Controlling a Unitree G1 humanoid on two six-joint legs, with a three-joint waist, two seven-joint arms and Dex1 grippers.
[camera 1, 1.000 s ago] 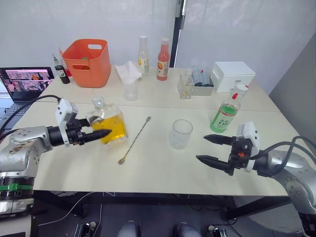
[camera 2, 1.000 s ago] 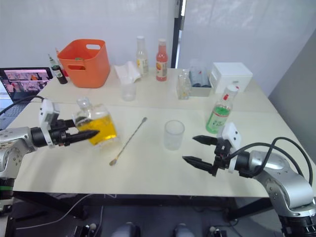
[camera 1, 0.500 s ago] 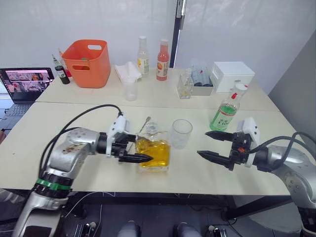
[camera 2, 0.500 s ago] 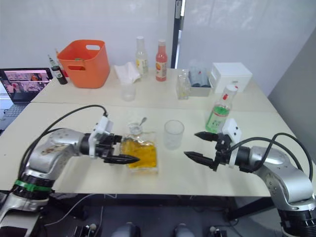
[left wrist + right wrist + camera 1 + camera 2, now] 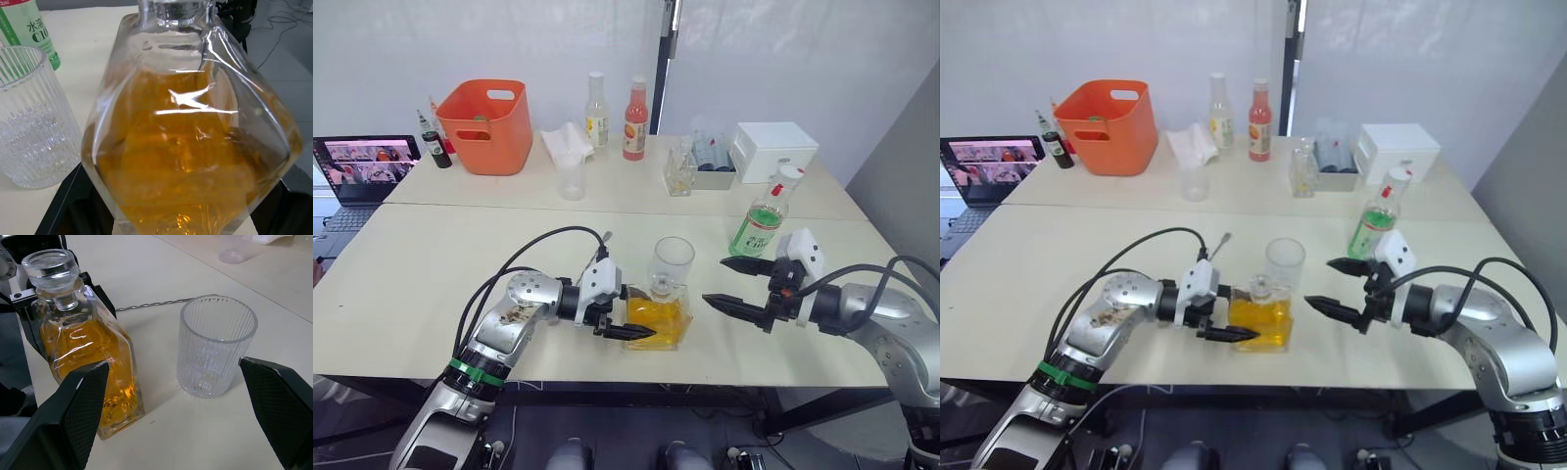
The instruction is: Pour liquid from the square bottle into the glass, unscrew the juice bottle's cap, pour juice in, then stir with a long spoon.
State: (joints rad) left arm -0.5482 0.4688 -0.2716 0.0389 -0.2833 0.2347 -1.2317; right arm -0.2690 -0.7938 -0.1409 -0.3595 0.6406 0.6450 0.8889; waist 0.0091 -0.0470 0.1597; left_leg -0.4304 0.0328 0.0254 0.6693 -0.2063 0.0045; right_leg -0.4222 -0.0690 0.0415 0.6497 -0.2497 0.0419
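Square bottle (image 5: 1260,318) seemingly clamped by left fingers (image 5: 1231,334).

From my seat, the only print I can read is on the juice bottle (image 5: 30,34): in the left wrist view its white label carries green characters, "水" followed by "C10", cut off at the label's edge. The labels on the bottles at the back of the table and the laptop screen (image 5: 367,162) are too small for me to read.

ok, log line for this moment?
left claw: shut on square bottle | stopper: on | glass: empty, beside bottle | right claw: open, idle
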